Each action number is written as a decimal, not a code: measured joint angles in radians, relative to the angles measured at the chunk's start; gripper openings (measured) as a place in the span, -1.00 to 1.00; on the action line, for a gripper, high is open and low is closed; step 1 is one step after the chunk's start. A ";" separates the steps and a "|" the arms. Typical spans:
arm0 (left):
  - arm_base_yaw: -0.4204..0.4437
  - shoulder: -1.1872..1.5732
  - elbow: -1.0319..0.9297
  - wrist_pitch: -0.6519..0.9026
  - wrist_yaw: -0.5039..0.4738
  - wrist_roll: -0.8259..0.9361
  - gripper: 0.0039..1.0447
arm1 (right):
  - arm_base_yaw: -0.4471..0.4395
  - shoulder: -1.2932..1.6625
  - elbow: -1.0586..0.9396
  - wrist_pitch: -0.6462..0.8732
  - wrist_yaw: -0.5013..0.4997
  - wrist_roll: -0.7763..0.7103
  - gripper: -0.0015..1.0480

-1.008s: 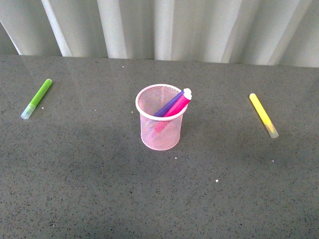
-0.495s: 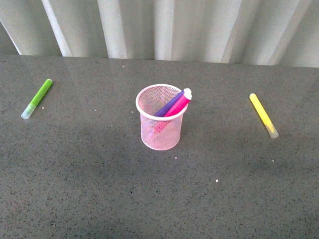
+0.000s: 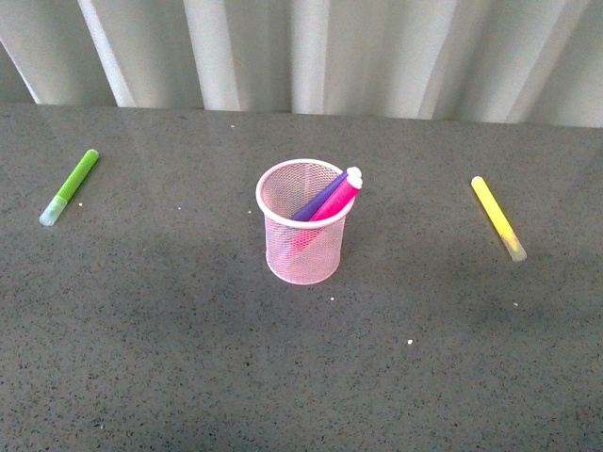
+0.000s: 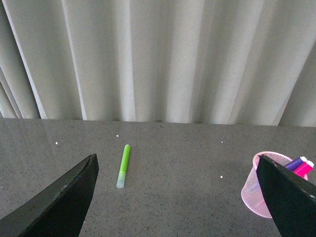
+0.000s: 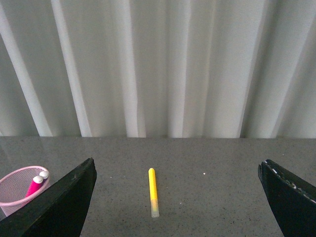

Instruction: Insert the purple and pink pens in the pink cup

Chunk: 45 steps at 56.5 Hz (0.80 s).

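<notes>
The pink cup (image 3: 302,235) stands upright in the middle of the grey table. The purple pen (image 3: 320,198) and the pink pen (image 3: 337,200) lean inside it, caps up against its right rim. Neither arm shows in the front view. In the left wrist view my left gripper (image 4: 182,197) is open and empty, with the pink cup (image 4: 254,190) partly behind one finger and the purple pen (image 4: 296,163) and pink pen (image 4: 305,167) poking out. In the right wrist view my right gripper (image 5: 177,202) is open and empty, the pink cup (image 5: 17,190) and pink pen (image 5: 35,185) off to one side.
A lime-green pen (image 3: 70,186) lies at the table's left and a yellow pen (image 3: 497,217) at its right. Each shows again between the fingers of a wrist view: lime-green pen (image 4: 123,165), yellow pen (image 5: 153,191). A white pleated curtain (image 3: 301,52) backs the table.
</notes>
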 joint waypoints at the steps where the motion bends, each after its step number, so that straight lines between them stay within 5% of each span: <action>1: 0.000 0.000 0.000 0.000 0.000 0.000 0.88 | 0.000 0.000 0.000 0.000 0.000 0.000 0.87; 45: 0.000 0.000 0.000 0.000 0.000 0.000 0.88 | 0.000 0.000 0.000 0.000 0.000 0.000 0.87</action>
